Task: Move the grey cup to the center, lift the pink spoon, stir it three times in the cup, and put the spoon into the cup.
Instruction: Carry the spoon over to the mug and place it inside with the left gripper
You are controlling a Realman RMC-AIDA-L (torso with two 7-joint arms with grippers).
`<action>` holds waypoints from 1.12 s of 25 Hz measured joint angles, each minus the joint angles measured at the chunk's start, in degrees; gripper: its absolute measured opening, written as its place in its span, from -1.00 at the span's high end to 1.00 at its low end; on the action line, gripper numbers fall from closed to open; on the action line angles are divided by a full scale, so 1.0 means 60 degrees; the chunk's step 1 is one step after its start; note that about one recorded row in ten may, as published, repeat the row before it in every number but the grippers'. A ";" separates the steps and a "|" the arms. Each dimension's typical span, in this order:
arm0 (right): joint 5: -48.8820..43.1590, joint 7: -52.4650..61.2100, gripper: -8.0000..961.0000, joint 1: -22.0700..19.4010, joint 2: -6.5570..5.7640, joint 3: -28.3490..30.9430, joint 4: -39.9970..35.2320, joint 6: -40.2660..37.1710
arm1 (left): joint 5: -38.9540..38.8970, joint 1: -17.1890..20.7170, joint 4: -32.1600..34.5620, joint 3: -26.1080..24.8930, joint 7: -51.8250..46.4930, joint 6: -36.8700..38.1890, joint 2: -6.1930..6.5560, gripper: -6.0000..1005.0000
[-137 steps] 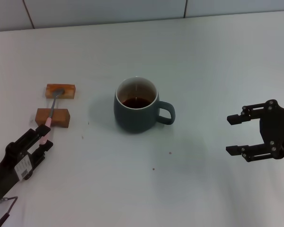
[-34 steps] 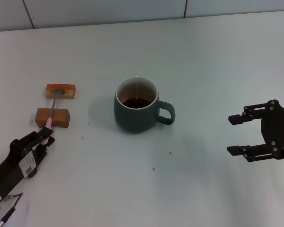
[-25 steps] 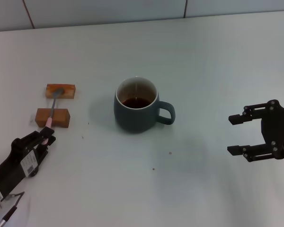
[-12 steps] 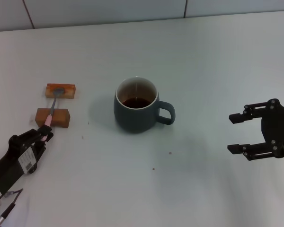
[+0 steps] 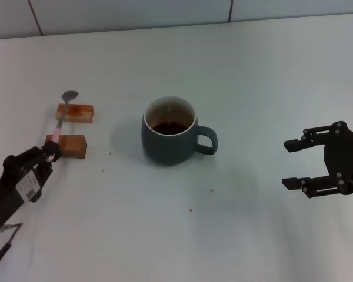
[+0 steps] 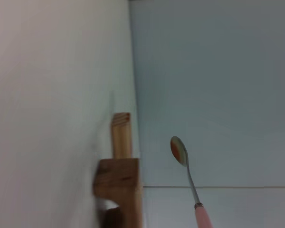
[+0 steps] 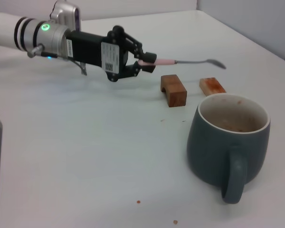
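The grey cup [image 5: 167,141] stands mid-table with dark liquid inside and its handle toward my right gripper; the right wrist view shows the cup [image 7: 226,137] close up. My left gripper [image 5: 49,150] is shut on the pink handle end of the pink spoon [image 5: 62,114]. The spoon is lifted off the two wooden blocks, its metal bowl up over the far block. From the right wrist view, the left gripper [image 7: 143,62] holds the spoon [image 7: 190,61] level above the blocks. The spoon [image 6: 186,167] also shows in the left wrist view. My right gripper [image 5: 288,165] hovers open, right of the cup.
Two brown wooden blocks lie left of the cup: the far block [image 5: 75,111] and the near block [image 5: 69,145], also seen as block [image 7: 174,90] and block [image 7: 212,85]. A few small crumbs dot the white table [image 5: 235,235]. A tiled wall runs along the back.
My left gripper has closed on the spoon's pink end and raised it; the spoon's bowl has come off the far block and now sits higher. The cup and right arm have not moved.
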 joint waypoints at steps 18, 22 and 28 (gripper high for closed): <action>0.0002 -0.0014 -0.47 0.0158 -0.0009 -0.0080 -0.0004 0.0120 | 0.0040 -0.1956 0.3312 0.2186 -0.1941 0.2705 0.1426 0.71; -0.0030 -0.0015 -0.47 0.0226 -0.0016 -0.0086 0.0023 0.0114 | 0.0030 -0.2183 0.3588 0.2660 -0.2000 0.3051 0.1676 0.71; -0.0052 -0.0014 -0.47 0.0337 -0.0028 -0.0089 0.0059 0.0037 | 0.0016 -0.2605 0.4645 0.3721 -0.2079 0.4121 0.1989 0.70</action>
